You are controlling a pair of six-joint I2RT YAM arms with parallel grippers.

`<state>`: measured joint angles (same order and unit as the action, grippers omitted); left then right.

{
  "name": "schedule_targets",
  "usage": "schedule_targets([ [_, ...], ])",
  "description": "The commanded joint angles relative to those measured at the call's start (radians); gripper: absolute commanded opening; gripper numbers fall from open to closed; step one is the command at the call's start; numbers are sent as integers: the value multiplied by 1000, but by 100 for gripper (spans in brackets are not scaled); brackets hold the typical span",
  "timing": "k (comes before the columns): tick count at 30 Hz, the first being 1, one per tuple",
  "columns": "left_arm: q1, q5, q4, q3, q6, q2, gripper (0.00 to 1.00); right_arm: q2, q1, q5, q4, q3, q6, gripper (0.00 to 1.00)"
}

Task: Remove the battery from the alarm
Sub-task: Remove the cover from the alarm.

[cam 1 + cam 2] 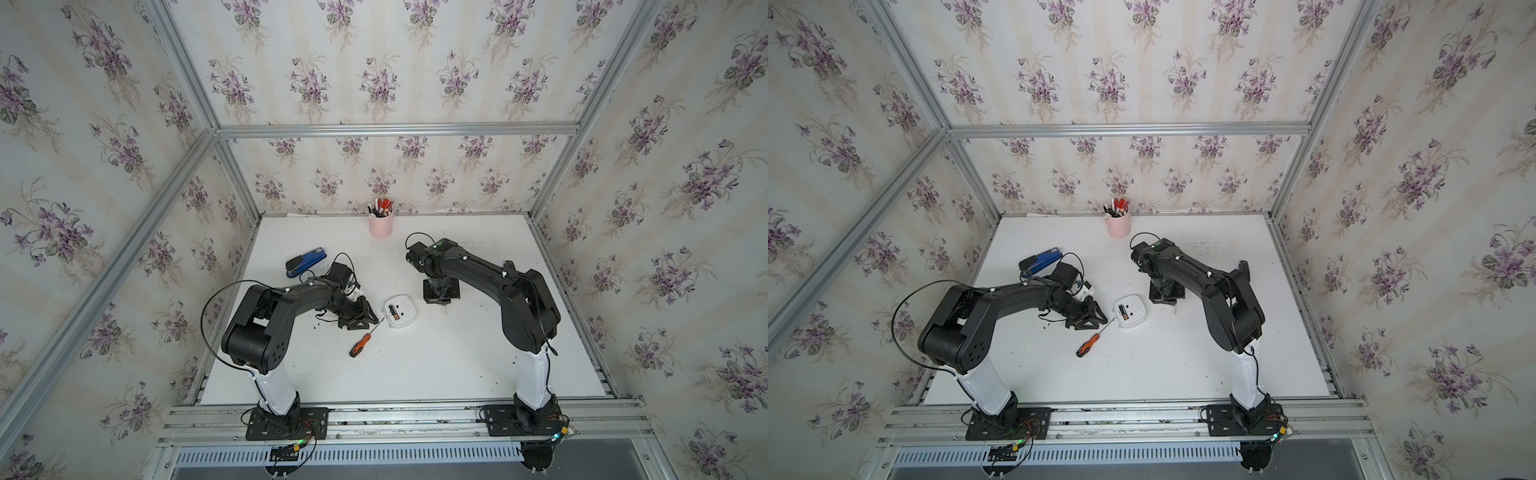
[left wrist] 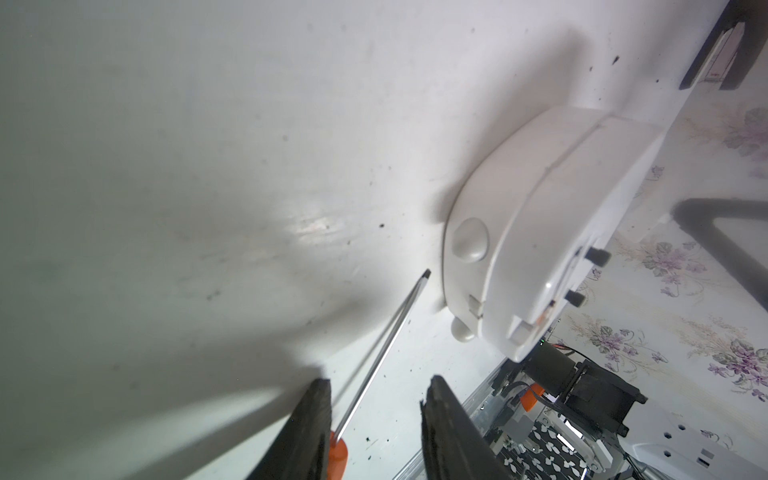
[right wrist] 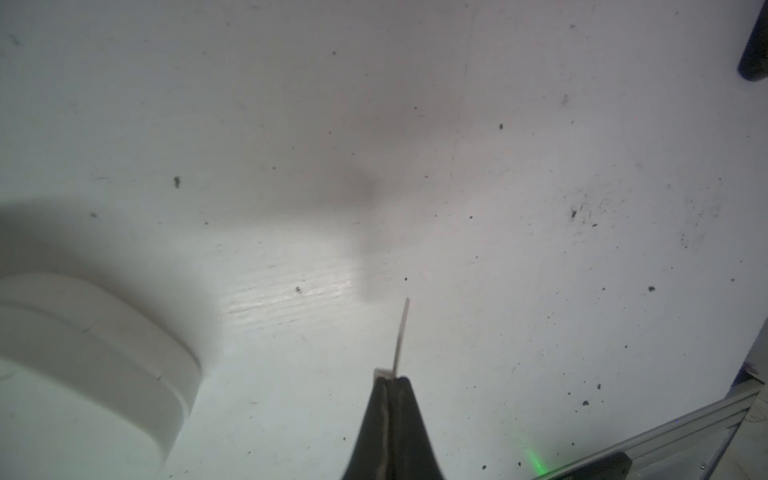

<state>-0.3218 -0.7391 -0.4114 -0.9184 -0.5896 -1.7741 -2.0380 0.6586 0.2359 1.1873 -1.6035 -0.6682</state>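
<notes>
Since the small white rounded-square plastic alarm point(image 1: 400, 311) lies dial-down with its back compartment uncovered, the short black cylindrical battery point(image 1: 393, 311) with its copper end shows bare in both top views. It is seated in the part of the back nearest my left gripper point(image 2: 378, 380). That gripper hangs low over the white tabletop point(image 2: 208, 166), fingers point(image 2: 316, 415) parted to a middling gap and holding nothing. The steel shaft of the orange-handled screwdriver point(image 2: 386, 336) lies on the table beneath that gap, its tip just short of the alarm's side wall.

The alarm is straight ahead of those fingertips, near but not touching. The battery's long axis runs crosswise to the line I would reach along, copper end toward my bases. I judge I'd have to come over the rim from above with the fingers set to close across the cylinder, not on its ends.

My right gripper point(image 3: 390, 380) is pressed closed on a thin pale strip point(image 3: 401, 332), possibly the compartment cover seen edge-on, though I cannot be sure. The alarm sits off to its side, apart. With that hand occupied, the left is nearer and free.
</notes>
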Motion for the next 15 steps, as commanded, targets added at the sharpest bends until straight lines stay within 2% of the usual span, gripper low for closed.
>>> schedule_targets([
  [1,0,74,-23,0,22,-5,43,-42,-7,48,-31,1,42,0],
  [11,0,82,-35,-17,25,-8,43,-126,-16,60,-55,-30,67,0],
  [15,0,85,-35,-19,22,-8,43,-120,-16,40,-69,-22,70,13],
])
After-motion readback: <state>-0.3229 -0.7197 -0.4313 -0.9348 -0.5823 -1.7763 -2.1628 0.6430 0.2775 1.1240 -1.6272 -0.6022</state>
